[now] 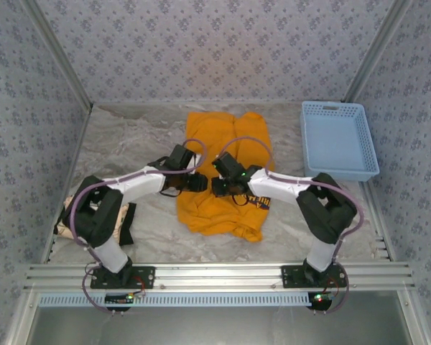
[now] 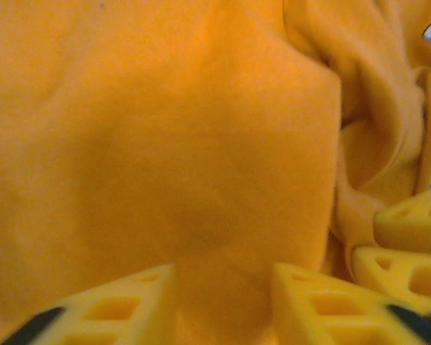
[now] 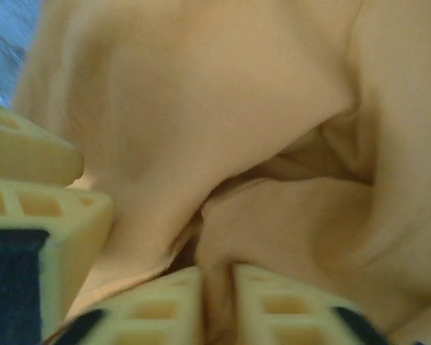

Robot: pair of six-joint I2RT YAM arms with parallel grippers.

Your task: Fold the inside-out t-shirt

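The orange-yellow inside-out t-shirt [image 1: 230, 133] lies rumpled in the middle of the table, with a dark print showing near its front right [image 1: 259, 201]. Both grippers meet over its centre. My left gripper [image 1: 200, 182] is partly open over the cloth [image 2: 165, 129]. My right gripper [image 1: 220, 186] is shut on a thin fold of the shirt [image 3: 201, 93], its fingers nearly touching [image 3: 217, 280]. Each wrist view also catches the other gripper's yellow fingers [image 2: 409, 224] [image 3: 36, 208] close beside it.
A light blue basket [image 1: 339, 138] stands at the back right. A beige cloth with a black edge [image 1: 123, 224] lies at the front left, partly under the left arm. Patterned walls close in three sides, and a metal rail [image 1: 215, 274] runs along the near edge.
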